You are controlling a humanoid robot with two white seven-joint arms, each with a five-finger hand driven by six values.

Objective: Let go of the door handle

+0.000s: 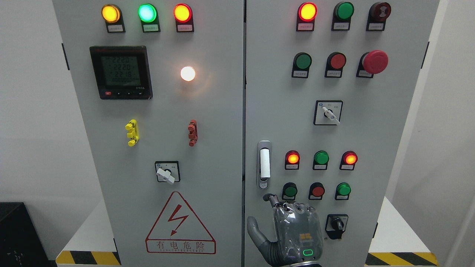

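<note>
Head view of the grey electrical cabinet, both doors shut, so what it holds inside cannot be seen. My right hand rises from the bottom edge in front of the right door, back of the hand toward the camera. The thumb is splayed out to the left, the fingers are loosely bent toward the panel, and the hand grasps nothing. The door handle, a white lever in a silver recessed plate with a lock at its foot, sits upright at the left edge of the right door. It is just above my fingertips and apart from them. Right of the handle are a row of three lamps, lit red, green and lit red, and below it a row of three push buttons that reaches down to my knuckles. A black rotary switch lies just beside my hand on the right. Higher on this door are a white-knobbed selector and a red mushroom stop button. The left door carries a digital meter, a lit white lamp, a yellow clip, a red clip, a second selector and a red lightning warning triangle. The cabinet stands on a white base with yellow-black striping.
</note>
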